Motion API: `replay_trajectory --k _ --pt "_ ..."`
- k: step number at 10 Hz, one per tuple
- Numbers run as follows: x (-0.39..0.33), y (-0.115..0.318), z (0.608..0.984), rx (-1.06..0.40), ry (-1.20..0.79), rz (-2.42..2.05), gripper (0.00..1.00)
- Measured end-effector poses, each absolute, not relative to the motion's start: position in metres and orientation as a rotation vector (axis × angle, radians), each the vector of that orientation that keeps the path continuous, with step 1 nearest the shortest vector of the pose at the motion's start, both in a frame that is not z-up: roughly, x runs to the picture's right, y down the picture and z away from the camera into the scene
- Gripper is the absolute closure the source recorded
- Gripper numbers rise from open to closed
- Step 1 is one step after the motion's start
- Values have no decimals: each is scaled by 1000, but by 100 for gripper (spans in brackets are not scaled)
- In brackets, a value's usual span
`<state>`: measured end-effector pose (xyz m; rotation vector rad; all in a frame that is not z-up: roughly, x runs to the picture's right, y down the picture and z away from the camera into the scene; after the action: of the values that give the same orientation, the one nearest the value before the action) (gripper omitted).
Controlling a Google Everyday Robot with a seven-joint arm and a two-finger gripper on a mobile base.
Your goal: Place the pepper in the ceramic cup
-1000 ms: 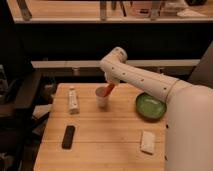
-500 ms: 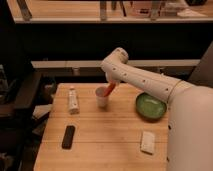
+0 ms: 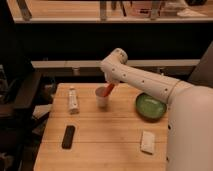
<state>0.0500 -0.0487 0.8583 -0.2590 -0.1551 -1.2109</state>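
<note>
Camera view shows the gripper (image 3: 111,81) clamped shut on the pepper (image 3: 108,90) directly above the ceramic cup (image 3: 102,97). Its long axis slants down-left, lower tip at the cup's rim, so release should drop it inside.

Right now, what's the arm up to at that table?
The robot's single arm reaches over the wooden table, its tool shut on the pepper, whose lower end sits at the mouth of the ceramic cup. It has not been let go. A green bowl sits to the right, a white bottle to the left, a black remote and a white block nearer the camera.
</note>
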Motion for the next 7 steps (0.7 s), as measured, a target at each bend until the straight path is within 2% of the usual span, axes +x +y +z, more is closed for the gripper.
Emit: replay_trajectory --k 4,7 --pt "58 -48 859 -250 -146 -1200 97" --pt "59 -49 860 -246 -143 -1202 70"
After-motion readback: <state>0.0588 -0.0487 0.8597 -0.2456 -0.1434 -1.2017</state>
